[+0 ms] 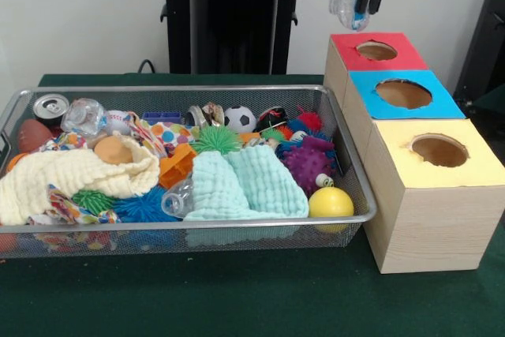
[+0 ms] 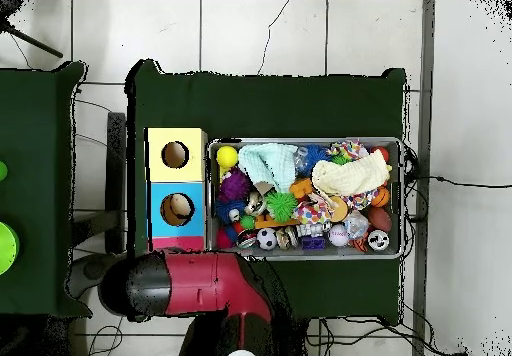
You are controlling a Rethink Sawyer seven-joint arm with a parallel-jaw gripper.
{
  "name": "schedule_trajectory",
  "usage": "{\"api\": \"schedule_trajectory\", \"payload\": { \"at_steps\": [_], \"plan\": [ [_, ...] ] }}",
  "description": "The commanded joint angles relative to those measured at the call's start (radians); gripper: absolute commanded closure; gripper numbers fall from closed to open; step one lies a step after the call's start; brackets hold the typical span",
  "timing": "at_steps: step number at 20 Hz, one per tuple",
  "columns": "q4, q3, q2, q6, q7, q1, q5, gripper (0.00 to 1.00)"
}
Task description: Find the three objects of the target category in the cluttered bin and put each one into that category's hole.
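A green-covered table (image 1: pixel 237 305) stands before a pale wall (image 1: pixel 79 13) on a white tiled floor (image 2: pixel 300 32)

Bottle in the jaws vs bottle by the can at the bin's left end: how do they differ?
The held bottle hangs in the air above the red-topped box, clamped by the gripper; the bin bottle lies among the toys beside the silver can. The held one is clear of the bin; the other rests inside it. Both are clear, wrinkly plastic.
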Motion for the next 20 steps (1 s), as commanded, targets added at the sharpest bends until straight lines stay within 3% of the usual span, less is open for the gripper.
{"api": "schedule_trajectory", "payload": {
  "at_steps": [1,10,20],
  "plan": [
    [0.063,-0.01,0.087,-0.075,0.304,0.007,0.065,1.0],
    [-0.019,-0.002,0.159,-0.061,0.321,0.035,0.081,1.0],
    [-0.144,-0.031,0.195,0.076,0.372,0.107,0.097,1.0]
  ]
}}
